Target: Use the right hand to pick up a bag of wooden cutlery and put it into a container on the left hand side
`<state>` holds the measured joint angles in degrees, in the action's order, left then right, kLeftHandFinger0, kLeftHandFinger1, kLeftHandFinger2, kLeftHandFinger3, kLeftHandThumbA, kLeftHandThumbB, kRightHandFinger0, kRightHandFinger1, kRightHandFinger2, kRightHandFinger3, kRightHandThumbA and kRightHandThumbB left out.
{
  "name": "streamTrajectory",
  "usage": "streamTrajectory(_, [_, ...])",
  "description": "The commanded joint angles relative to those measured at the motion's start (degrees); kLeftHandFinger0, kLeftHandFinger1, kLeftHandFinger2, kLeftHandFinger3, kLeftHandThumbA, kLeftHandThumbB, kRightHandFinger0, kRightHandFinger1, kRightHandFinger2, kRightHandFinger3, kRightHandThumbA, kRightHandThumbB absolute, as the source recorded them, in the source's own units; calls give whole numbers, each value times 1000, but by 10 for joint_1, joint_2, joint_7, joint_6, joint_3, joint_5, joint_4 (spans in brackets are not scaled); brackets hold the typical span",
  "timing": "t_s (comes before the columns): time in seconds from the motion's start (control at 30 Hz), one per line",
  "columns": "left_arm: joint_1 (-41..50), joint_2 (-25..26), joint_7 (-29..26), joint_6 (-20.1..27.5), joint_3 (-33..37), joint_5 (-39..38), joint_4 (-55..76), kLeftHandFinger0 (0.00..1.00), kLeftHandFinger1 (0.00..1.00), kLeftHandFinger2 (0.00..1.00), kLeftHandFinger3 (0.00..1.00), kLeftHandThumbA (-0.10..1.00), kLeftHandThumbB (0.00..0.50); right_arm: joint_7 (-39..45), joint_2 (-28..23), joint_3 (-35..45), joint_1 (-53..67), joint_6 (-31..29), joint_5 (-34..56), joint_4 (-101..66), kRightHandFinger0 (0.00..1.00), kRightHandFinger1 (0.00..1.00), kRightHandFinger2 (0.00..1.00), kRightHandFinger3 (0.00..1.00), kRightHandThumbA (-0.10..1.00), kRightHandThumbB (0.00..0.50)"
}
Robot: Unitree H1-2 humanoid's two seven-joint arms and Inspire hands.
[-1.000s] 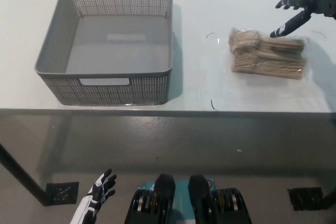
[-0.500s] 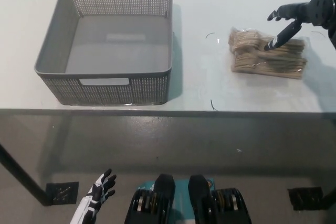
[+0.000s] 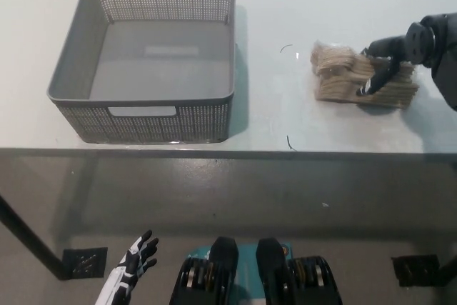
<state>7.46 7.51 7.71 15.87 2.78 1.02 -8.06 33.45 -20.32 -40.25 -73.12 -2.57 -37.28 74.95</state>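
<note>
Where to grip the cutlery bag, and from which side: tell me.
Grip the bag of wooden cutlery across its short width near its right end, coming down from the right, where the right hand is. It lies flat, long side running left to right, so that span looks narrowest.

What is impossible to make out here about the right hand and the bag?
- Head view: whether the right hand grips the bag of wooden cutlery; the hand covers the bag's right part.
- Head view: which utensils the bag holds; too small.
- Head view: the arm of the resting left hand, cut off by the bottom edge.
</note>
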Motion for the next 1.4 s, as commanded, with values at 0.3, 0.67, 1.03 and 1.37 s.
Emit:
streamTrajectory(0.3, [-9,11,6,10,-3,-7,9,1000,1000,1000,1000,1000,143,-35,28,-6,33,-19,-9,46,1000,1000,1000,1000,636,500])
streamTrajectory(0.67, [-20,12,5,9,-3,-4,7,1000,1000,1000,1000,1000,141,-260,17,54,61,-95,20,22,5,133,408,483,-100,185])
streamTrajectory(1.03, [-24,14,2,8,-3,5,7,1000,1000,1000,1000,1000,128,-365,13,110,36,-126,34,18,142,654,972,960,-100,96])
streamTrajectory(1.37, [-21,12,5,1,-3,-2,10,1000,1000,1000,1000,1000,124,-368,11,182,-12,-163,66,6,121,595,969,979,-100,82])
